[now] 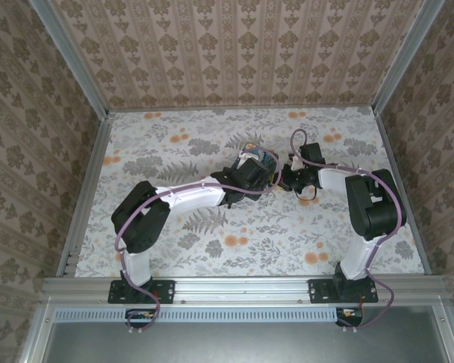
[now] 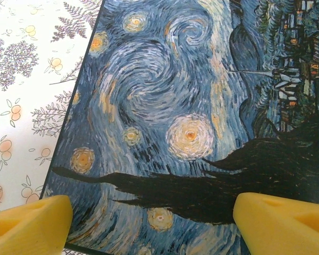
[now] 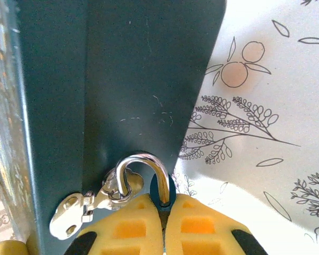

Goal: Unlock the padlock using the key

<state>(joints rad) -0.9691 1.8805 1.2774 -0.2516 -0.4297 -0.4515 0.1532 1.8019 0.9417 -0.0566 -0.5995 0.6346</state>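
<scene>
Enclosure: damask-patterned beige wallpaper walls in aluminium framing, around a table with a white floral cloth.

Left arm, white and black: reaches from the lower left of the top view to mid-frame.

Right arm, white and black: bends from the lower right towards the same spot.

Rectangular box printed with a blue-and-yellow starry-night painting: lies on the cloth at mid-frame in the top view. Its dark teal side wall takes up the upper left of the right wrist view.

Left gripper: yellow fingers spread wide, one at each lower corner of its wrist view, over the box's lid. Whether they touch the lid cannot be told.

Right gripper: yellow fingers pressed together at the bottom centre of its wrist view, pinching the padlock body.

Silver metal hasp: fixed to the box's teal wall, lower left of the right wrist view.

Tiny dark teal padlock with a thin silver shackle: sits bottom centre, against the box wall. The shackle arches up from between the fingers and loops through the hasp's ring.
</scene>
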